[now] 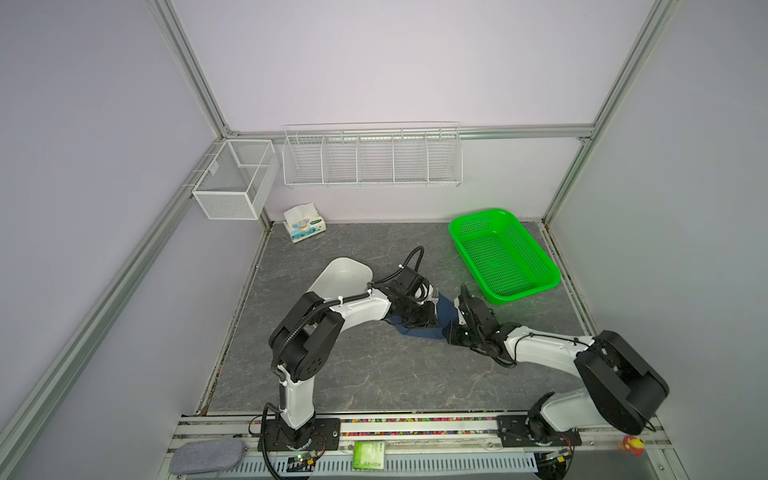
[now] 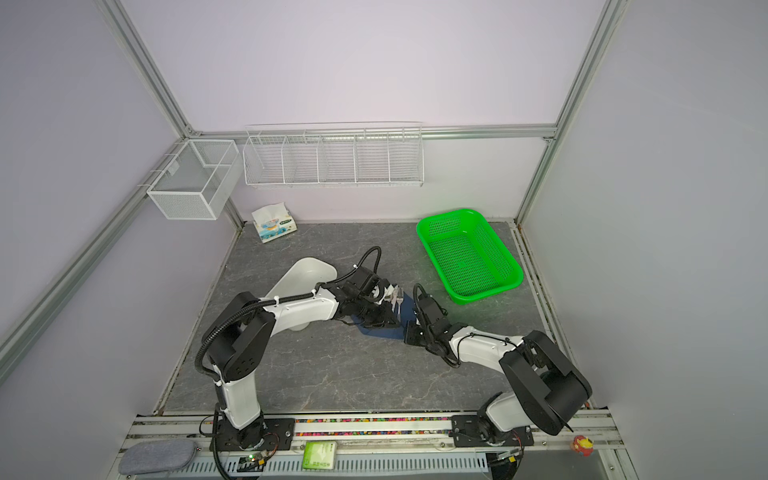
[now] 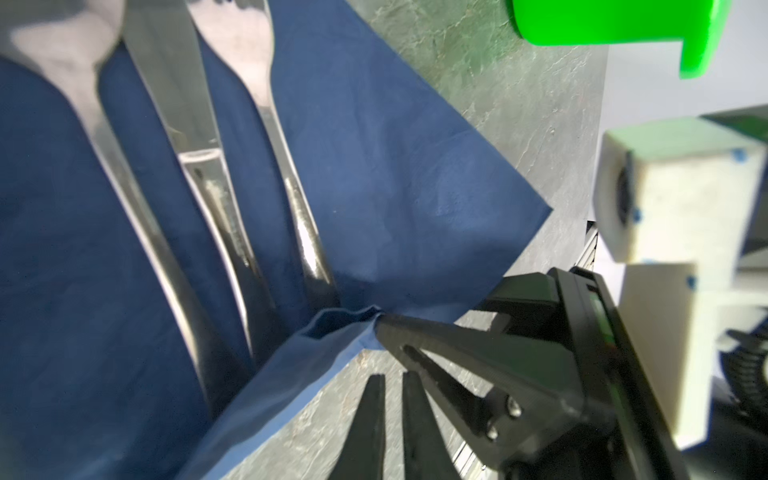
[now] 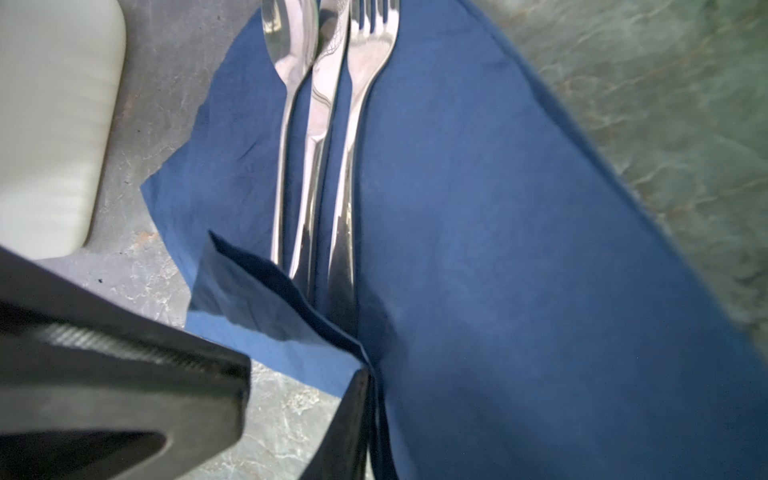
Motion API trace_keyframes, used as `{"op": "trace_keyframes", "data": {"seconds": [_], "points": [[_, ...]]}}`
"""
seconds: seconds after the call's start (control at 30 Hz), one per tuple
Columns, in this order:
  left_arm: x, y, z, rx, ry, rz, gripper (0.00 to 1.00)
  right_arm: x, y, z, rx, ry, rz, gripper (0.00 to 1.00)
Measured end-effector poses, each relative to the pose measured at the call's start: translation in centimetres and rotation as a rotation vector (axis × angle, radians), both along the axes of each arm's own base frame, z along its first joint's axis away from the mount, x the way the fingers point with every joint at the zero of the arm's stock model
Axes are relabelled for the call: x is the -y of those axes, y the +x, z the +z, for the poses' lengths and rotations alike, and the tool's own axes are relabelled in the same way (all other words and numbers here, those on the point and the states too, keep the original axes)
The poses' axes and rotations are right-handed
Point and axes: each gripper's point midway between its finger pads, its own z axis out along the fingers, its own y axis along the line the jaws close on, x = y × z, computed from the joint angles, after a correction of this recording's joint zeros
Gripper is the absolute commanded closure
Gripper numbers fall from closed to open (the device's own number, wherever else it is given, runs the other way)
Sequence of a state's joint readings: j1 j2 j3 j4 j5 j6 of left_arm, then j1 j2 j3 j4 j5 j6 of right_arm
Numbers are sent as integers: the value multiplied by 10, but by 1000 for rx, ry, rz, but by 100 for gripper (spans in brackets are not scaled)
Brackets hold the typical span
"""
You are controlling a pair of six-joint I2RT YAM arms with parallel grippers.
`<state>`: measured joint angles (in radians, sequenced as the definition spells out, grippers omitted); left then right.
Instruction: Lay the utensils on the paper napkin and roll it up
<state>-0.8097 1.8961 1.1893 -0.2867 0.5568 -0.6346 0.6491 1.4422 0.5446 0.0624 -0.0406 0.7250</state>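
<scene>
The dark blue paper napkin (image 1: 445,309) (image 4: 498,208) lies flat at mid-table. On it the utensils lie side by side: spoon (image 4: 291,37), knife (image 4: 324,91) and fork (image 4: 370,54), handles toward the arms. In the left wrist view the same spoon (image 3: 141,224), knife (image 3: 178,83) and fork (image 3: 299,208) show on the napkin (image 3: 395,166). My right gripper (image 4: 365,376) (image 3: 380,320) is shut on the napkin's near edge, which is lifted into a small fold over the handle ends. My left gripper (image 3: 392,378) hangs shut over bare table just off that edge, holding nothing.
A white dish (image 1: 345,272) sits left of the napkin, partly under the left arm. A green basket (image 1: 455,237) stands at the back right, a tissue pack (image 1: 303,222) at the back left. Wire racks (image 1: 372,160) hang on the wall.
</scene>
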Motion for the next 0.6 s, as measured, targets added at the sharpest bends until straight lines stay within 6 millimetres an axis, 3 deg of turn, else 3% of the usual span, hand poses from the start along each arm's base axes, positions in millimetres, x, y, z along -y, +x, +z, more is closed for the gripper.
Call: {"op": "trace_keyframes", "data": {"seconds": [0.33,0.6], "points": [[-10,0,-15,-19,39,7,90,-5,3,8,8,-14,4,78],[-15,-1,-32,-44,73,5,91,-5,4,9,1,-24,-4,66]]}}
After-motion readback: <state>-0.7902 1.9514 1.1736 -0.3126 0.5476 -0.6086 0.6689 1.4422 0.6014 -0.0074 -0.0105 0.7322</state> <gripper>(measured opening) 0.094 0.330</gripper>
